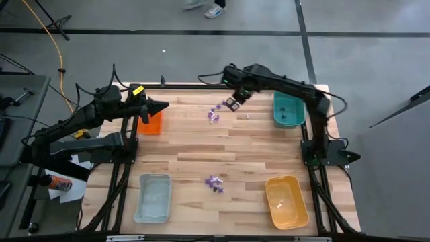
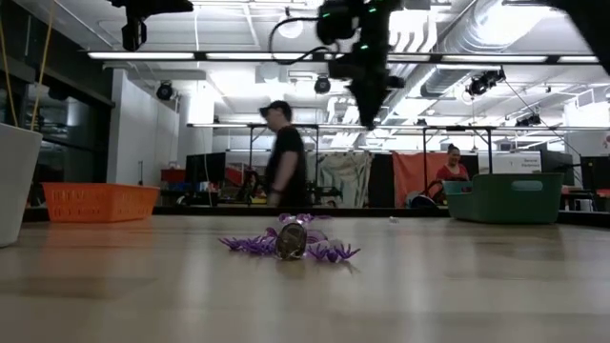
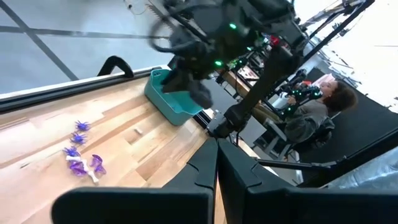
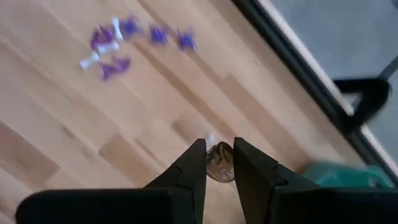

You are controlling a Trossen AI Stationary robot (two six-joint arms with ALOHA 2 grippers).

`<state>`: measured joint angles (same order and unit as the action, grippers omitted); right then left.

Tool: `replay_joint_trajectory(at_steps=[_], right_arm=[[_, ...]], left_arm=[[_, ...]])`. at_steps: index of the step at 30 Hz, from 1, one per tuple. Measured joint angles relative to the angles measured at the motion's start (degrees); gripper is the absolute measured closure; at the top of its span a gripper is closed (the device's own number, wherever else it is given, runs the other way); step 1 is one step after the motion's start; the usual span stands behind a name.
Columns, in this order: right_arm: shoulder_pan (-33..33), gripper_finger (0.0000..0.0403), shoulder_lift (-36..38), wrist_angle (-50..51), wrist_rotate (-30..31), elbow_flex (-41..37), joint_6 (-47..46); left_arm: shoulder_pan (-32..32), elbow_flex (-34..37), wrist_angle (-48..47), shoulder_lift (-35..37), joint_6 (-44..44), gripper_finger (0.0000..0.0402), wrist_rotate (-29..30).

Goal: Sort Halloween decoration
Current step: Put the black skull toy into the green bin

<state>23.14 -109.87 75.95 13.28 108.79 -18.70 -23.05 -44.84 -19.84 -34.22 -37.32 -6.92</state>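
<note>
The Halloween decoration lies in two small clusters on the wooden table: purple pieces with whitish ones at the far middle [image 1: 215, 113] [image 4: 118, 40] [image 3: 81, 158], and purple ones with a dark round piece at the near middle [image 1: 215, 181] [image 2: 291, 243]. My right gripper [image 1: 233, 103] [image 4: 217, 163] hangs above the table beside the far cluster, shut on a small dark brownish piece [image 4: 219, 165]. One whitish piece [image 4: 211, 138] lies under it. My left gripper [image 1: 160, 106] [image 3: 217, 168] is shut and waits over the red tray [image 1: 151, 123]. My right gripper pinches the small dark brownish piece [image 4: 219, 163] between its two fingers, near their free ends. The fingers come from above, pointing down. The piece is lifted clear of the table; the low view shows the gripper [image 2: 370, 90] well above the tabletop.
The green tray [image 1: 289, 109] [image 4: 336, 177] stands at the far right, the pale blue tray [image 1: 153, 196] near left, the orange tray [image 1: 287, 200] near right. Bare wood lies between the two clusters. People [image 2: 286, 157] move in the room beyond the table.
</note>
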Motion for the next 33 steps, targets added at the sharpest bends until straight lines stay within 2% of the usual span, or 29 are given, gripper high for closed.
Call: replay_joint_trajectory(at_steps=[8,13,16,20,25,33], right_arm=[[-1.79,0.0335,31.87,-15.70,-3.54,-40.01,-16.49],[-3.07,0.0335,49.81,-23.67,-3.89,-53.41,-26.05],[-2.43,0.0335,56.93,-26.46,-0.59,-56.11,-28.63],[1.04,0.0335,60.90,-26.26,1.51,-56.32,-27.78],[2.72,0.0334,60.80,-24.50,-3.61,-56.37,-25.84],[-0.24,0.0330,57.67,-24.58,-17.88,-56.37,-22.88]], left_arm=[[-0.05,0.00,0.23,0.00,1.06,0.0401,0.47],[-0.07,0.00,1.92,-0.37,1.92,0.0401,5.69],[-0.07,0.00,5.47,-1.43,2.00,0.0401,7.03],[-0.07,0.00,10.33,-3.72,2.01,0.0401,7.54],[0.00,0.00,12.14,-6.92,1.79,0.0401,7.49],[0.02,0.00,12.51,-11.59,1.38,0.0401,5.70]])
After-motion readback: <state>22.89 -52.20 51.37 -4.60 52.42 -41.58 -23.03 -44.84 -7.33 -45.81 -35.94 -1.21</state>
